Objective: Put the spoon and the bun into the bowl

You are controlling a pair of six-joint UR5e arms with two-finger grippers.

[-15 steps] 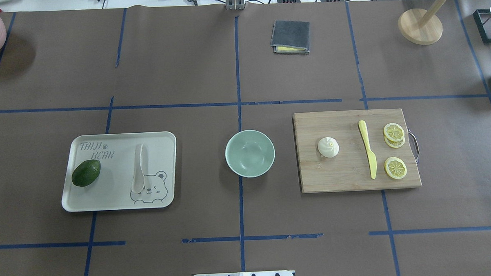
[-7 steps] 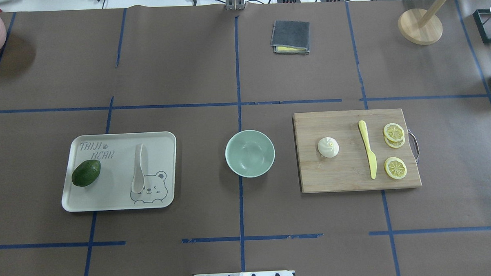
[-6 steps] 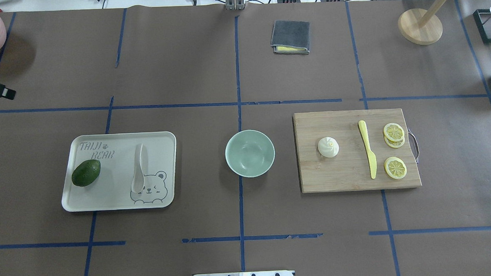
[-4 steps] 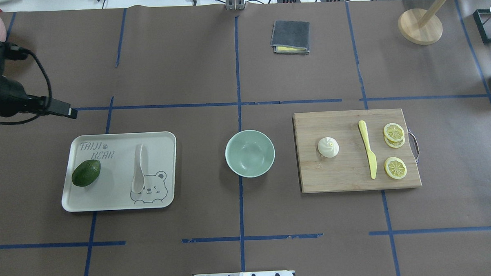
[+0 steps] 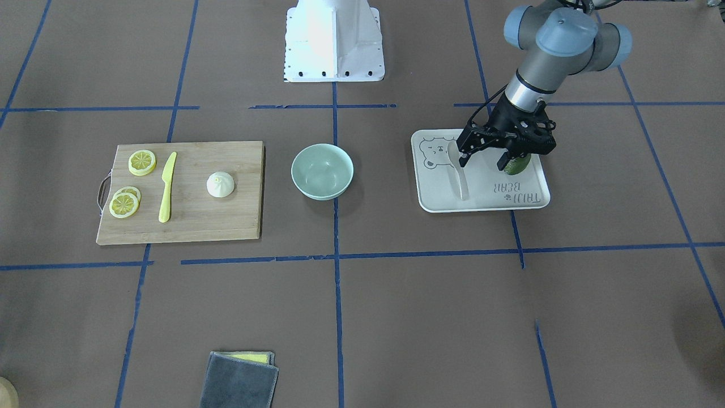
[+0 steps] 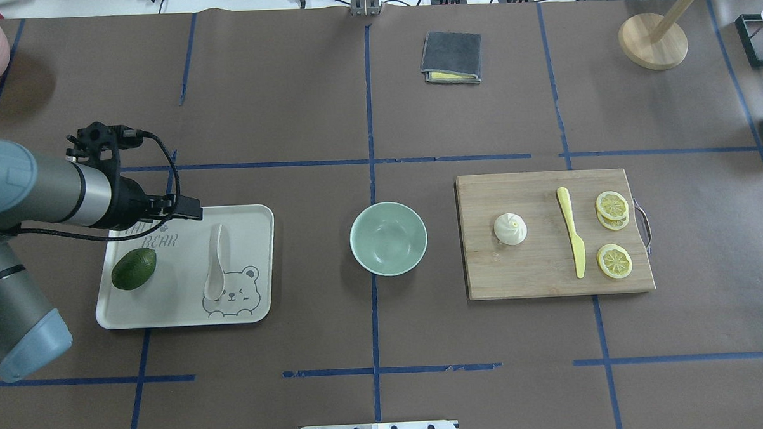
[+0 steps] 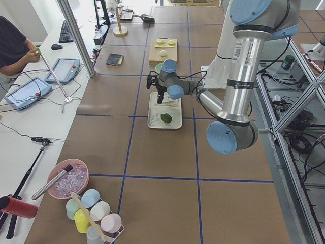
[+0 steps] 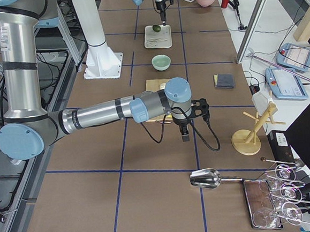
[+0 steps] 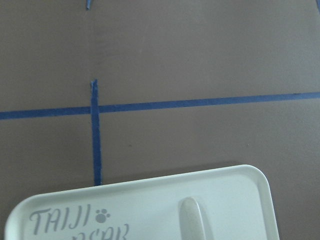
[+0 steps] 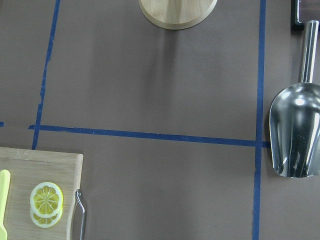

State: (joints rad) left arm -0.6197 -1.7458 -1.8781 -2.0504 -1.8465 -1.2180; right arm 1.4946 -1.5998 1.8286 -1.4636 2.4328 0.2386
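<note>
1. Spoon (image 6: 215, 261) lies flat on the white tray (image 6: 257, 289), its handle pointing away from the robot and its scoop beside the printed bear. An avocado (image 6: 133, 269) sits on the tray's other side.
2. The bowl (image 6: 389, 238) stands upright on the counter (image 6: 297, 332), between the tray and the cutting board (image 6: 536, 276).
3. The bun (image 6: 510, 229) rests on the board, near a yellow knife (image 6: 571, 239).
4. The left hand (image 5: 482, 160) hovers over the tray between spoon and avocado, fingers apart, gripping nothing.
5. The right hand (image 8: 185, 136) shows only in a side view; I cannot tell whether its fingers are apart or together.
</note>
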